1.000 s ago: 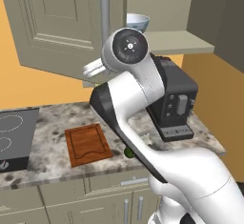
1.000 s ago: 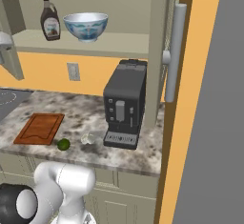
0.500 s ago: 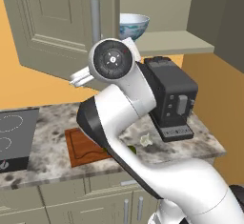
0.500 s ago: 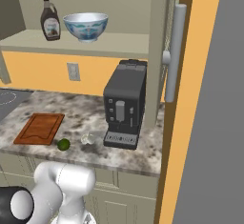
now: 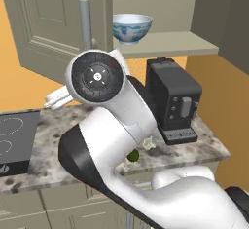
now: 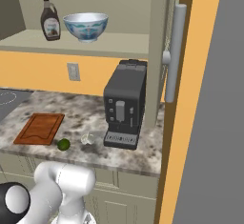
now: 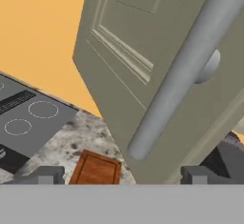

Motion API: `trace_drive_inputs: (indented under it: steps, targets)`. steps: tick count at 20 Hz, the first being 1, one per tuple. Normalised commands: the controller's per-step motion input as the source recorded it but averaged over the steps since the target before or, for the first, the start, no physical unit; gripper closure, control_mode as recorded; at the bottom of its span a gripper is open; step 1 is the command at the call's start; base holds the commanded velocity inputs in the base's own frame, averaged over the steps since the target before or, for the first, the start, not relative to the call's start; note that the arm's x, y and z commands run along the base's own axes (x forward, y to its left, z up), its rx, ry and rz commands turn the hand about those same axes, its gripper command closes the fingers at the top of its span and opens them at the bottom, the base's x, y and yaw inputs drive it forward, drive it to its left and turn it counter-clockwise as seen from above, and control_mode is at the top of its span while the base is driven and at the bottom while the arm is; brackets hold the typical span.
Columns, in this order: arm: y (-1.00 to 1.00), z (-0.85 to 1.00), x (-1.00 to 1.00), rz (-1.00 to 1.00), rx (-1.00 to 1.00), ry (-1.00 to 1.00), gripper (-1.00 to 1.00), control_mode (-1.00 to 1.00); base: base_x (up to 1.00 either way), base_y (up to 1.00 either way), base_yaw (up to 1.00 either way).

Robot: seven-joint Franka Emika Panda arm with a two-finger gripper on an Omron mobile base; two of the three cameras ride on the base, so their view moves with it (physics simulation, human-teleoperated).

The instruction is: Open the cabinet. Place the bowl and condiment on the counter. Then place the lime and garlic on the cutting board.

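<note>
Two dark finger tips of my gripper (image 7: 116,175) stand wide apart at 6 o'clock in the hand view, gripping nothing; the silver bar handle (image 7: 190,61) of the swung-open door (image 7: 143,37) runs diagonally just beyond them, apart from both.

Nearest on the counter (image 6: 86,111), in the right base view, the lime (image 6: 63,144) lies at about 8 o'clock, just off the near right corner of the cutting board (image 6: 39,128), not on it. The garlic (image 6: 87,138) sits just right of the lime, to the left of the black coffee machine (image 6: 125,105). The board carries nothing. The black stovetop (image 5: 12,140) lies at 9 o'clock in the left base view.

Farther back and higher, the cabinet (image 6: 157,51) stands open. Its shelf holds the condiment (image 6: 49,20) at 11 o'clock and the bowl (image 6: 86,26) just to its right, close but apart. I cannot see into the bowl. The bottle's label is too small to read.

My own arm blocks much of the counter in the left base view; the coffee machine stands directly under the shelf.
</note>
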Motion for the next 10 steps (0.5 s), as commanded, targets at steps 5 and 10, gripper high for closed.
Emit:
trace_drive_inputs:
  steps: [5,10]
  targets:
    - [-0.35,0.11,-0.77,0.16,0.18,0.01,-1.00,-1.00,0.00,0.00,0.00]
    - [-1.00,0.01,-0.37,0.16,0.38,-0.05,-1.00,-1.00,0.00,0.00,0.00]
